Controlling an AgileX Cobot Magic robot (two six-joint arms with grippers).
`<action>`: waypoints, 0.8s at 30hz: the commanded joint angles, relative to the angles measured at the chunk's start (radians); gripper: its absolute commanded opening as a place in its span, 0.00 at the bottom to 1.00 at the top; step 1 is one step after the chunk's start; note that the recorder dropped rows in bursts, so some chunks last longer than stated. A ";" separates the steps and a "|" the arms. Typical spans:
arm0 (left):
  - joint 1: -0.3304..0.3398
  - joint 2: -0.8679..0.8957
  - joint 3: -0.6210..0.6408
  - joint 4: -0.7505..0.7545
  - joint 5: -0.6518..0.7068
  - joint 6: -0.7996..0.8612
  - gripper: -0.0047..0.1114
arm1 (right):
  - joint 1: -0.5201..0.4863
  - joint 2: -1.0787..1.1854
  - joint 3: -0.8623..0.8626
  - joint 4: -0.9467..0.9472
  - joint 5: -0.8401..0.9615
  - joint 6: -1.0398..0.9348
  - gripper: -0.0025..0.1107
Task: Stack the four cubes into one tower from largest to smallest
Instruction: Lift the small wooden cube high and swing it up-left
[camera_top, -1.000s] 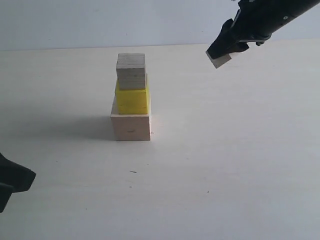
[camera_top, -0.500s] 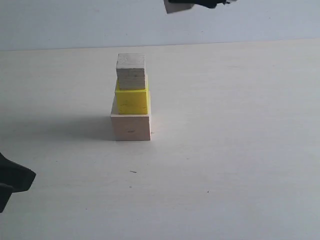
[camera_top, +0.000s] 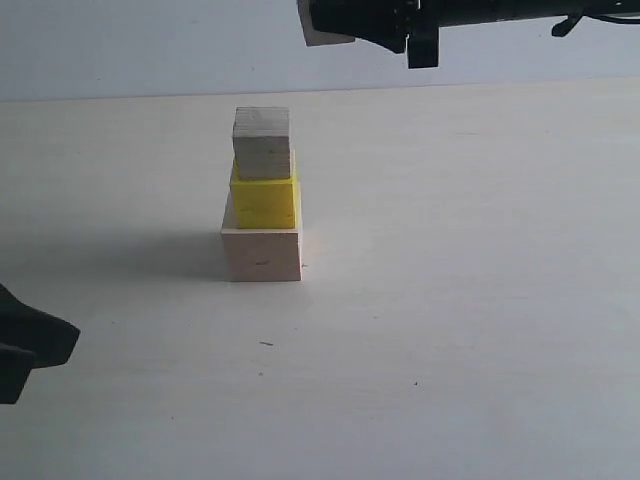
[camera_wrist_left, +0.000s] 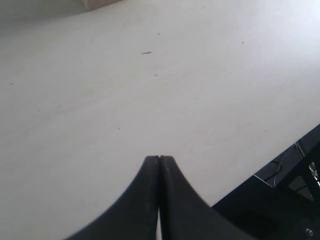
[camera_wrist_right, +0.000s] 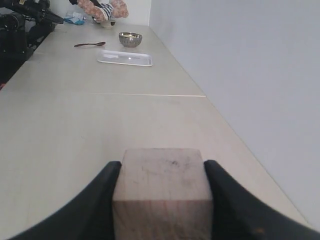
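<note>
Tower (camera_top: 262, 200) so far is three cubes high and stands upright on the pale surface (camera_top: 450, 300), its long axis vertical. At the base is the large wood cube (camera_top: 261, 254), one flat face turned toward the exterior camera. On it sits the yellow cube (camera_top: 265, 203), placed a little toward the right edge of the base. The medium wood cube (camera_top: 262, 142) sits on the yellow one, its grain lines running level across the near face. All three touch in one column and none is tilted that I can see.

The small wood cube (camera_top: 320, 37) is not on the stack. It hangs in the air above the tower and a little to its right in the exterior view, near the top of the frame, in front of the grey wall (camera_top: 150, 50). My right gripper (camera_wrist_right: 160, 170) is grasping it: the two dark fingers (camera_wrist_right: 95, 210) press on opposite sides of the cube, whose top face lies flat and level in the right wrist view. The right arm reaches in from the right, stretched close to horizontal along the top edge.

My left gripper (camera_wrist_left: 159, 162) sits low at the left near edge of the surface, well apart from the tower. Its fingers are clenched together tip to tip with nothing between them.
</note>
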 joint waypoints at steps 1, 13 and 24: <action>0.003 -0.006 0.002 0.000 -0.011 -0.008 0.05 | -0.003 0.011 -0.003 0.027 0.009 -0.007 0.02; 0.003 -0.006 0.002 -0.076 -0.024 -0.008 0.05 | 0.072 0.013 -0.003 0.053 0.009 -0.014 0.02; 0.003 -0.006 0.002 -0.079 -0.032 -0.008 0.05 | 0.087 -0.074 -0.003 0.094 -0.224 0.456 0.02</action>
